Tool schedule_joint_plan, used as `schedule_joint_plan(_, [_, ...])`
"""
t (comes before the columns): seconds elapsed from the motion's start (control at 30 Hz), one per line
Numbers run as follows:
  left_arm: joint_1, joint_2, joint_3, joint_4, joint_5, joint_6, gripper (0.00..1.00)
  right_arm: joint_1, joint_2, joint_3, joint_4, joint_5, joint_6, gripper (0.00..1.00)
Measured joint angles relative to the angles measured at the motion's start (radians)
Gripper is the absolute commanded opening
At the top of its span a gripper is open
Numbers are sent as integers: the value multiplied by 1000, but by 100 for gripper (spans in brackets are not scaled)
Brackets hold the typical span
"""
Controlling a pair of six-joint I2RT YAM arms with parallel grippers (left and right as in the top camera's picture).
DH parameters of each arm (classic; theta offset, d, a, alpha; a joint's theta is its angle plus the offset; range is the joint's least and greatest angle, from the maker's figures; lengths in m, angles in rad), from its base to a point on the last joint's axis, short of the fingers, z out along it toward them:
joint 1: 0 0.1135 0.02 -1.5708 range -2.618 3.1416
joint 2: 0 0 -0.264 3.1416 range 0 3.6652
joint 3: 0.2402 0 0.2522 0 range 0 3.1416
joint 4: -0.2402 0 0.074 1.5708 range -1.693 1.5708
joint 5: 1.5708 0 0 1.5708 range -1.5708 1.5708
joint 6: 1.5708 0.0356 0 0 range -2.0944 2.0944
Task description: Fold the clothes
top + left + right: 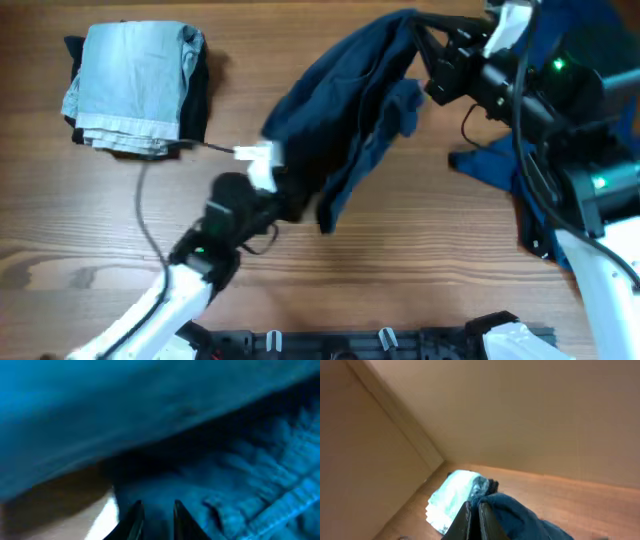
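A dark navy garment [350,110] hangs off the table in a long drape. My right gripper [422,30] is shut on its upper corner, and the right wrist view shows the cloth [520,520] pinched between the closed fingers [480,510]. The lower end of the drape falls over my left arm [228,210]. In the left wrist view the left gripper [156,509] has its jaws a little apart, with navy cloth [235,470] right in front of the tips. A pale grey-blue piece [135,85] lies folded on a black one [198,105] at the far left.
Brighter blue clothes [487,163] lie heaped at the right under the right arm [560,110]. A thin cable [140,215] loops from my left gripper back along my left arm. Arm mounts [380,342] line the front edge.
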Motion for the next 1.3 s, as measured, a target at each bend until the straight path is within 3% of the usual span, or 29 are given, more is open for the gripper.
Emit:
schedule_joint_plan(0.1, [-88, 82, 1, 97, -9, 0, 23, 0, 34, 0, -19, 0, 8, 4])
schedule_joint_plan(0.4, [-240, 91, 1, 186, -31, -57, 22, 0, 72, 0, -27, 27, 23, 4])
schedule_joint_plan(0.47, [-255, 91, 1, 183, -66, -62, 26, 0, 85, 0, -32, 34, 23, 4])
schedule_joint_plan(0.53, [-255, 91, 7, 119, -119, -55, 33, 0, 87, 0, -33, 35, 23, 4])
schedule_joint_plan(0.67, [-253, 94, 13, -106, -414, 39, 37, 0, 87, 0, -64, 34, 21, 4])
schedule_joint_plan(0.83, [-119, 156, 13, -83, -608, 137, 41, 0, 87, 0, -92, 34, 18, 4])
schedule_joint_plan(1.0, [-43, 307, 12, 108, -562, 148, 46, 0, 87, 0, -100, 34, 11, 4])
schedule_joint_plan(1.07, [-43, 403, 13, 209, -534, 149, 37, 0, 87, 0, -116, 34, 2, 4])
schedule_joint_plan(1.13, [-43, 434, 12, 254, -524, 156, 4, 0, 87, 0, -126, 34, -6, 4])
schedule_joint_plan(1.3, [-43, 439, 12, 422, -516, 156, 4, 0, 87, 0, -157, 34, -40, 4])
